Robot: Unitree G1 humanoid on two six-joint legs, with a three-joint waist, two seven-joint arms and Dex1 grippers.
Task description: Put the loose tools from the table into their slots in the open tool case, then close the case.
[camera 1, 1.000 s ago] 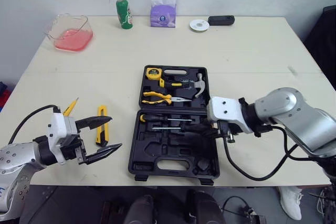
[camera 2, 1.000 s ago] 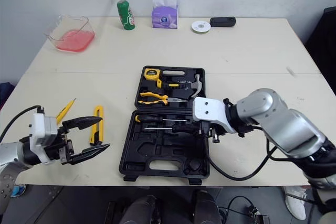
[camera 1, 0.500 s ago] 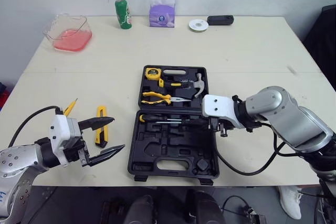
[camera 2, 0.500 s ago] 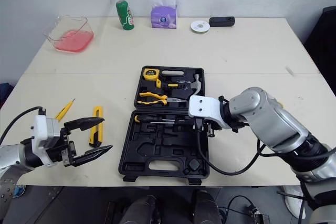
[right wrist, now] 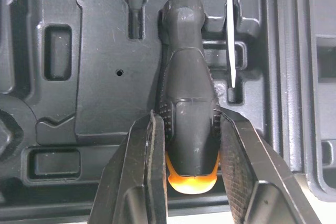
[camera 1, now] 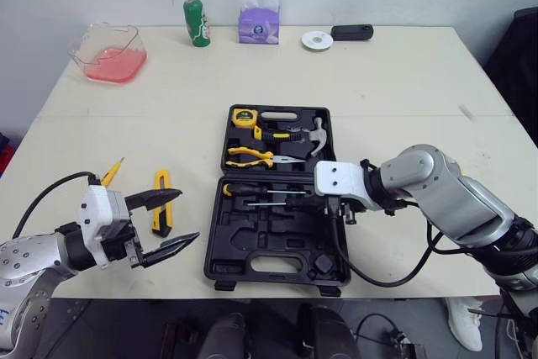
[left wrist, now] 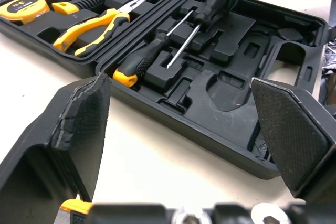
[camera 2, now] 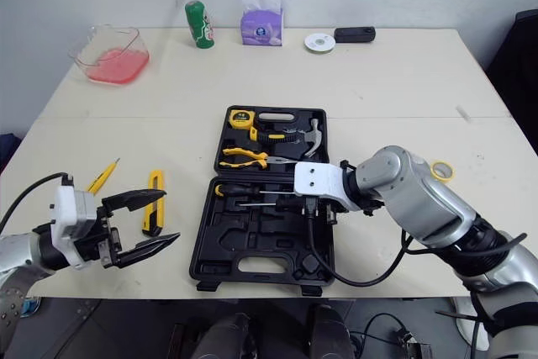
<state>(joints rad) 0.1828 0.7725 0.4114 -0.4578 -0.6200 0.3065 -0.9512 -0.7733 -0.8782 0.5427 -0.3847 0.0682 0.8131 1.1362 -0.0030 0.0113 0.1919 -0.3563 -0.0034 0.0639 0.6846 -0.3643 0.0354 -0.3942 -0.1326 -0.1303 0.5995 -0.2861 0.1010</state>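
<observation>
Left eye view: the open black plastic tool case (camera 1: 277, 268) sits mid-table (camera 1: 403, 90), near the front edge. The right gripper (camera 1: 326, 205) is over the case's front half, clamped on the black-handled screwdriver with the orange end cap (camera 1: 290, 204). The left gripper (camera 1: 185, 214) hangs spread wide by the front left corner, empty, just beside the yellow utility knife (camera 1: 161, 212).

Left wrist view: its wide-apart fingers (left wrist: 79, 124) frame the case.

Right wrist view: both pads (right wrist: 237, 166) squeeze the handle, which lies along a moulded groove. Can't tell if it's fully seated.

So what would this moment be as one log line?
right jaws: shut on screwdriver in tool case | left jaws: open near utility knife | pencil: loose
</observation>
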